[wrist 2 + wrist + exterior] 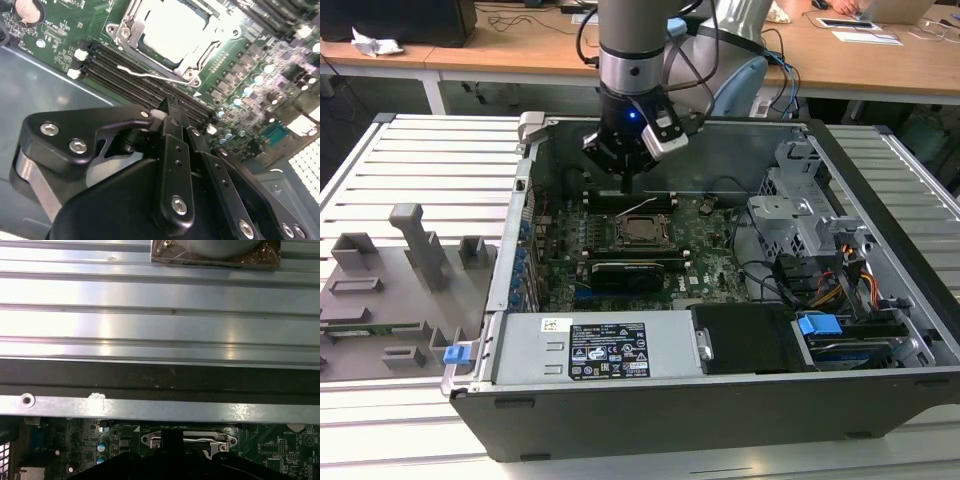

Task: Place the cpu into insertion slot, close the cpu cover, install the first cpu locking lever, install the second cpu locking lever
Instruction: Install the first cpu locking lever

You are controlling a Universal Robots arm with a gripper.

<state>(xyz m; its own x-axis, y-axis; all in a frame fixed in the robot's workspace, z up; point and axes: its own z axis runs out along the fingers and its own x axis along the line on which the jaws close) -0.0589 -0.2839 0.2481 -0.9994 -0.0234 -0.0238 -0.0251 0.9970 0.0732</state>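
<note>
In the exterior view, an open computer case (720,400) lies on the slatted metal table (410,160). The arm reaches down into it, and the gripper (627,187) hangs over the green motherboard (705,235), just behind the insertion slot (642,230) near the middle of the board. A pale wire locking lever (643,205) slants between the gripper and the slot.

In the second wrist view, the gripper (172,104) has its fingers (173,150) pressed together with nothing between them. Its tip is above the long black memory slots (125,75). Beyond them the cpu (172,27) sits in the socket, its silvery top showing through the window of the cpu cover (199,62), which lies flat around it. The locking lever (150,75) runs along the cover's near edge, over the memory slots.

In the first wrist view, the table's ribs (150,325) and the case rim (150,407) lie beyond the board. The gripper's dark tip (172,439) stands before the cover's metal edge (200,440).
</note>
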